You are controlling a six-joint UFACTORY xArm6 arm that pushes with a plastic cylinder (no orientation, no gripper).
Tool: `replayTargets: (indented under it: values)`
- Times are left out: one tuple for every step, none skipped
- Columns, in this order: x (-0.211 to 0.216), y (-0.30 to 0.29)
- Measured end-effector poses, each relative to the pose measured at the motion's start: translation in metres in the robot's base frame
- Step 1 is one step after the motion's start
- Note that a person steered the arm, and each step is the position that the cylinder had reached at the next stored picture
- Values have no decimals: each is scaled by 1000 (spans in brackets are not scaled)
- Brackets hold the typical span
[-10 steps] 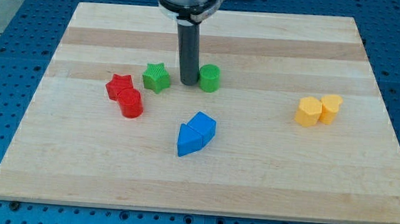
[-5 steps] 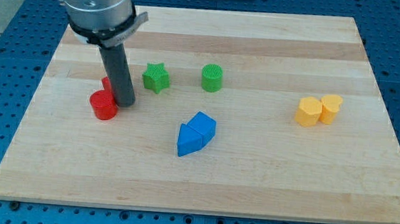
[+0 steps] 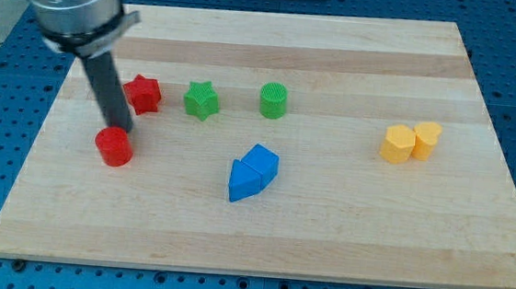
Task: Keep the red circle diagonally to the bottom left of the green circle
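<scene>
The red circle (image 3: 114, 146) lies at the view's left, below and far left of the green circle (image 3: 273, 100). My tip (image 3: 117, 131) touches the red circle's top edge, with the dark rod rising up and to the left. A red star (image 3: 142, 94) sits just right of the rod. A green star (image 3: 201, 99) lies between the red star and the green circle.
Two blue blocks (image 3: 252, 172) sit touching near the middle, below the green circle. Two yellow blocks (image 3: 409, 142) sit together at the right. All rest on a wooden board (image 3: 325, 233), whose left edge is close to the red circle.
My tip swept from beside the green circle to the left. The red circle slid left and down, away from the red star. The red star shifted up slightly.
</scene>
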State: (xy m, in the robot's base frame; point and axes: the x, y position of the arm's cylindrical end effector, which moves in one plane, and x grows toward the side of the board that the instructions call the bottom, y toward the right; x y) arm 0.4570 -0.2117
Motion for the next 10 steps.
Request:
replayTargets:
  values:
    - [44, -24]
    - [71, -39]
    - [93, -32]
    - [53, 17]
    - [24, 40]
    - [10, 55]
    - [7, 80]
    - [7, 134]
    - [8, 129]
    - [12, 77]
